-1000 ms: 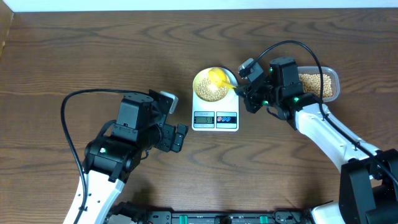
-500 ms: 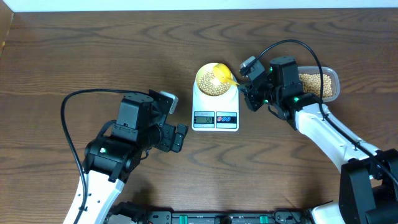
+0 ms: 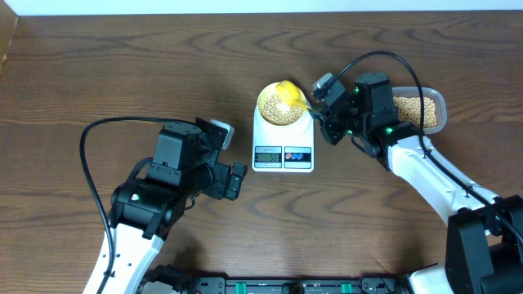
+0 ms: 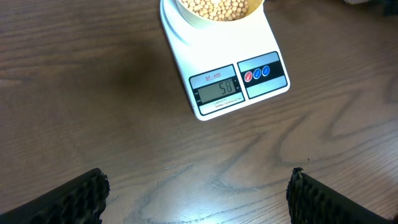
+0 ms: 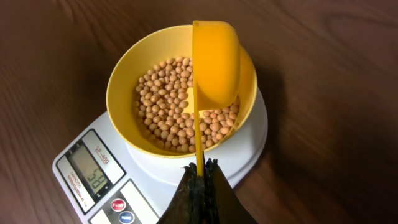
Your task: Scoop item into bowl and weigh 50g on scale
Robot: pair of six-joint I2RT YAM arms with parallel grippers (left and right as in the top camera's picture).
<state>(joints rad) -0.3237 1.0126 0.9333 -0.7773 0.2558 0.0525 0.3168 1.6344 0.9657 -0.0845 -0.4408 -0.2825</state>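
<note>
Wooden table (image 3: 122, 65), scoop (image 5: 216, 62) now tipped sideways over bowl (image 5: 123, 71)

Left arm rises from the table's near edge, left gripper (image 3: 235, 180) high over the wood, jaws spread wide and holding nothing. Right arm stretches in from the near right corner, right gripper (image 5: 200, 179) clamped on a yellow scoop (image 5: 216, 62)

One scale (image 4: 214, 53), one bowl (image 5: 119, 87), one scoop (image 5: 216, 62), one container (image 3: 443, 104).

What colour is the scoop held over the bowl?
Orange-yellow scoop, clearest in the right wrist view.
</note>
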